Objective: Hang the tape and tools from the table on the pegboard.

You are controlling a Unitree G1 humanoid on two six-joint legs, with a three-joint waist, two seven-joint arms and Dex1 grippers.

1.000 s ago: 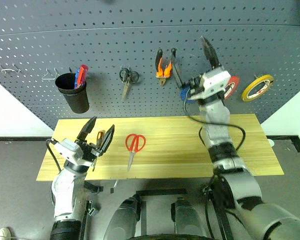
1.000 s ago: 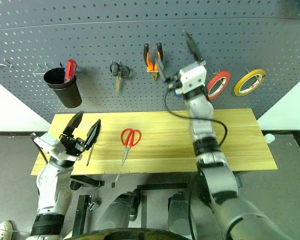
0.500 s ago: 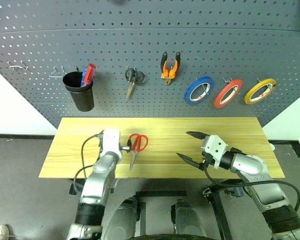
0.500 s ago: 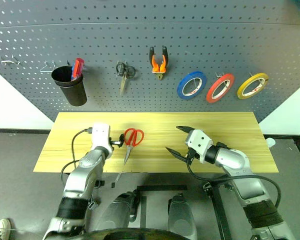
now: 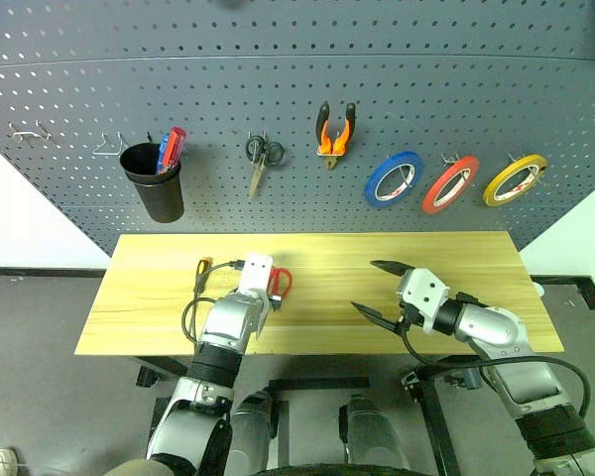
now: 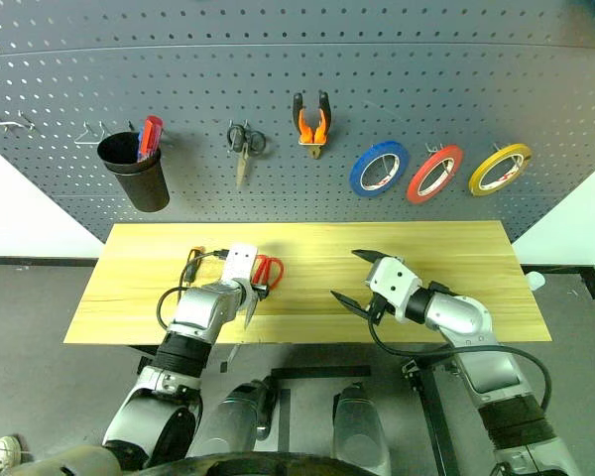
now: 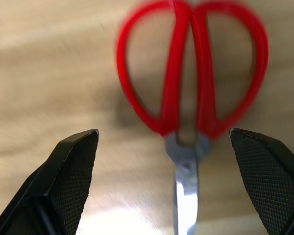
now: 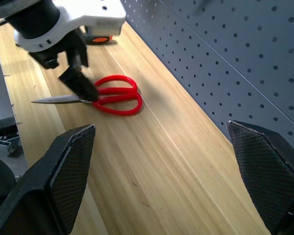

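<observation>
The red-handled scissors (image 7: 191, 93) lie flat on the table (image 5: 149, 297). My left gripper (image 5: 269, 294) points down over them, open, one finger on each side of the pivot (image 8: 94, 99), not closed on it. The screwdriver (image 5: 200, 271) lies on the table just left of that arm. On the pegboard (image 5: 297, 89) hang the pliers (image 5: 335, 129) and the red tape (image 5: 450, 184). My right gripper (image 5: 382, 288) hovers open and empty over the table's right half.
A black cup (image 5: 152, 183) holding red and blue items, small dark scissors (image 5: 258, 159), a blue roll (image 5: 394, 178) and a yellow roll (image 5: 514, 178) also hang on the pegboard. Bare wood lies between my two grippers.
My left gripper moved right from beside the screwdriver, tipped downward and opened wider over the scissors. My right gripper came down from the pegboard by the tape rolls to the table.
</observation>
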